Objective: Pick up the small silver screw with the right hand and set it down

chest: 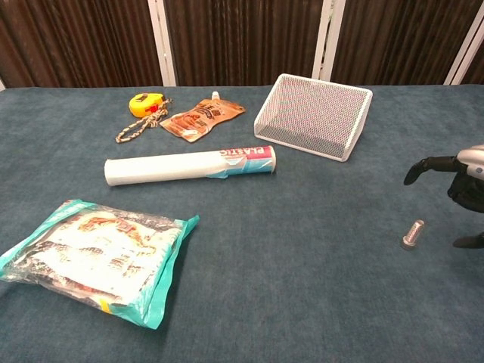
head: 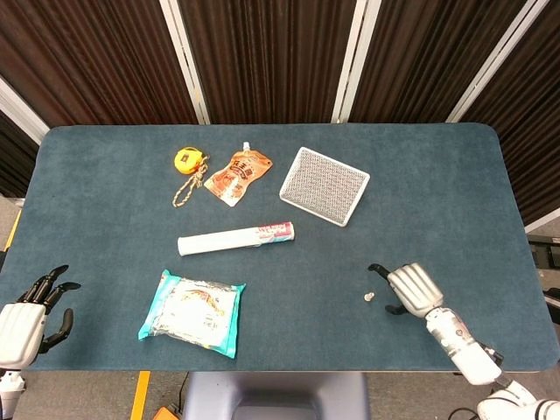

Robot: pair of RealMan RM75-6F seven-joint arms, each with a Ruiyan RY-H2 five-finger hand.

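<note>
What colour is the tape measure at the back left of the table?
Yellow. The tape measure, with a braided cord attached, shows best in the chest view.

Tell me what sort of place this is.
Probably a robot test bench, not a home: a blue felt-covered table before dark curtains, laid with unrelated items such as a tape measure, wire basket and small screw.
</note>
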